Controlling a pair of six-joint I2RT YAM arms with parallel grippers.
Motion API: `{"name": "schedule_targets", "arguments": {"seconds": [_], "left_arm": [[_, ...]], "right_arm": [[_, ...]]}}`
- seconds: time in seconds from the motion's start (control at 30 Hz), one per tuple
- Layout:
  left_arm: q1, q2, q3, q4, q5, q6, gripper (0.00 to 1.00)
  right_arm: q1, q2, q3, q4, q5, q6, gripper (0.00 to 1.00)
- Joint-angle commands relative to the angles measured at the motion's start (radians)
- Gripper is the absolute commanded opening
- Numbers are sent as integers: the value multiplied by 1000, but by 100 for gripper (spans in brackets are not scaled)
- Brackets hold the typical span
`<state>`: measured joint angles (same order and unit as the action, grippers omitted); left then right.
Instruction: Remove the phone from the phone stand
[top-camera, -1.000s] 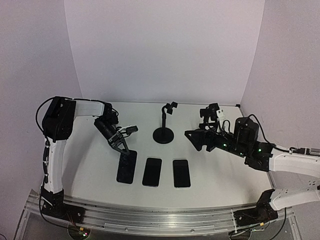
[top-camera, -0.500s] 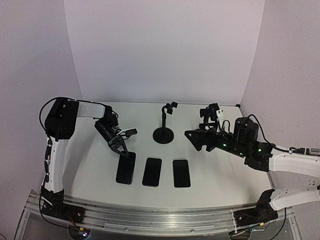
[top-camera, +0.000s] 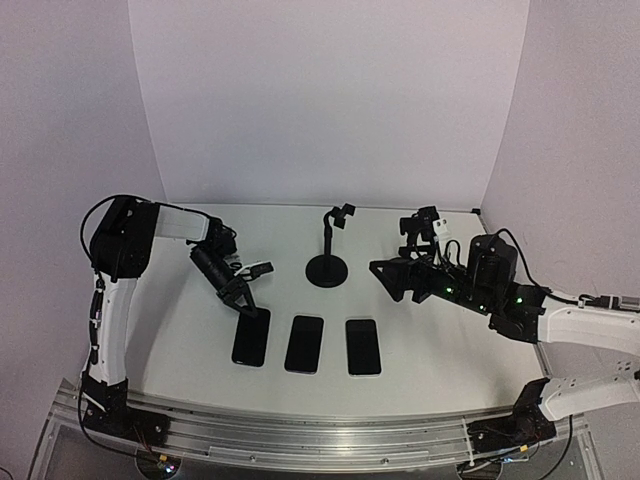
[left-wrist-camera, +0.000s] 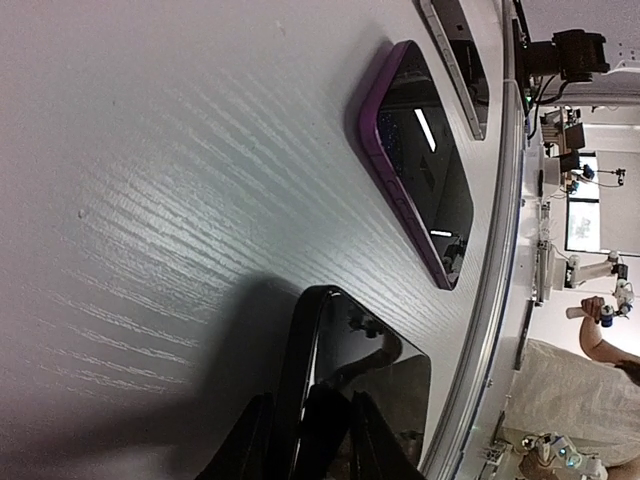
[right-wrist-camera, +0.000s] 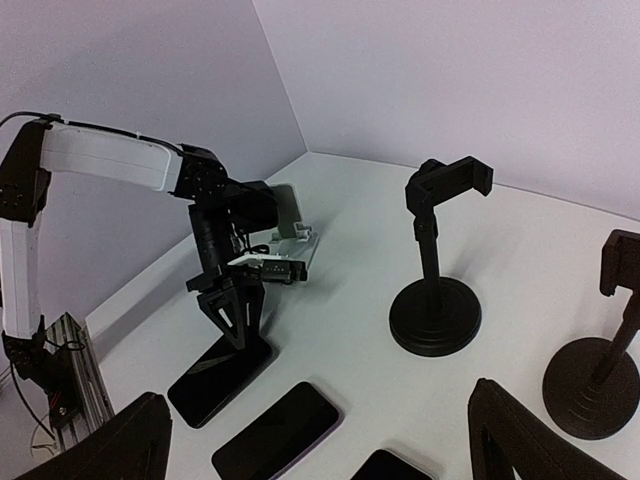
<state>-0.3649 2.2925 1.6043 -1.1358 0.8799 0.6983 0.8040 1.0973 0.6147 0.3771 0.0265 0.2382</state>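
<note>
The left end effector (top-camera: 241, 296) was narrow, pinching the far edge of the phone (top-camera: 252, 338), which lay on the bench (top-camera: 180, 330) near the empty phone stand (top-camera: 327, 268). The set-down seemed nearly done, and the next move called for letting go. The right end effector (top-camera: 393, 280) gaped wide, idle.

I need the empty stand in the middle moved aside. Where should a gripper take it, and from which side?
Grip the phone stand by its thin upright post, jaws level, from the right, where the right gripper is open. The round base is wide and flat; the top clamp sits tilted.
</note>
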Motion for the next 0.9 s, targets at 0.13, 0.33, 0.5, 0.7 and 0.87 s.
{"name": "schedule_targets", "arguments": {"seconds": [0.13,0.33,0.5,0.7,0.87], "left_arm": [[1,-90,-61,112,-36,-97,33],[1,-96,-49,131,-53,-113,38],[1,-111,-63,135,-50,-123,41],[2,-143,-81,162,-74,-135,41],[10,-163,-95,191,-97,-160,43]], "right_arm": [[8,-19,25,14,8,-4,98],[8,-25,22,14,8,-4,98],[7,-35,17,14,12,-5,98],[7,-35,15,12,24,-4,98],[8,-17,24,-33,73,15,98]]}}
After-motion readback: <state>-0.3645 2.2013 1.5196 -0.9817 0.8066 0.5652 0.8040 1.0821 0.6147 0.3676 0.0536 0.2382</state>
